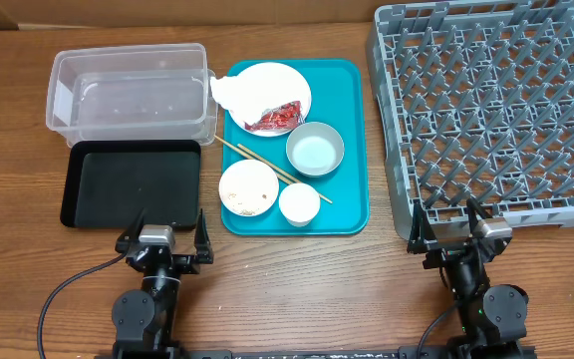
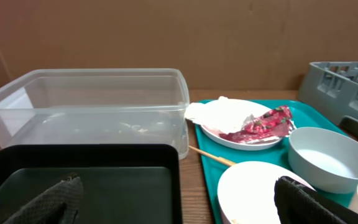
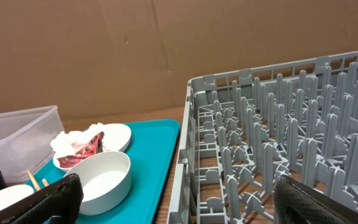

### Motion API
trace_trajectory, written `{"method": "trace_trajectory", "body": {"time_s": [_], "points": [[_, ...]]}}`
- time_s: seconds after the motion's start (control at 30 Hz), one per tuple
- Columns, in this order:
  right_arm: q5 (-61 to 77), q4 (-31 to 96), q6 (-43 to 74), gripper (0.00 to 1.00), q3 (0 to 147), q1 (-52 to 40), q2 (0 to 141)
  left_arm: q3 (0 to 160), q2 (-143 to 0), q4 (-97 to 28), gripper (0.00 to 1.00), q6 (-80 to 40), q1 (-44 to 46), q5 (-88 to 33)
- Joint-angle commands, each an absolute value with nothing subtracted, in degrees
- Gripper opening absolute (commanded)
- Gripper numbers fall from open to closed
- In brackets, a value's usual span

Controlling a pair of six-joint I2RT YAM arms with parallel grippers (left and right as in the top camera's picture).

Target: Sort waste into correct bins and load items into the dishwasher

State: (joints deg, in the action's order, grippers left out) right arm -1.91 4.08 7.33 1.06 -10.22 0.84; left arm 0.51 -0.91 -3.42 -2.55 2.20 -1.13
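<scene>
Left gripper sits at the bottom left of the overhead frame, fingers spread wide and empty, tips right at the near edge of the black tray. Just beyond that tray stands the clear tub. Over at the bottom right, the right gripper is just as wide open, nothing in it, parked against the near wall of the grey dish rack. Between the two arms lies the teal tray. At its far end, the white plate carries the crumpled napkin and red wrapper. Nearer the grippers are a pale bowl, the chopsticks lying diagonally, a white bowl with small scraps, and the small cup.
</scene>
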Motion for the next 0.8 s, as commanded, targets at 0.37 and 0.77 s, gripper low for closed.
{"method": "trace_trajectory", "body": {"time_s": [0.37,0.77], "points": [[0.1,2.9,7.5,1.00,0.5,-10.5,0.9,0.9,-0.3,0.6,1.00,-2.1,1.9,-13.0],[0.1,-2.1,9.3,1.00,10.3,-10.5,2.6,28.4,-23.7,-9.7,1.00,1.8,1.9,-17.8]]}}
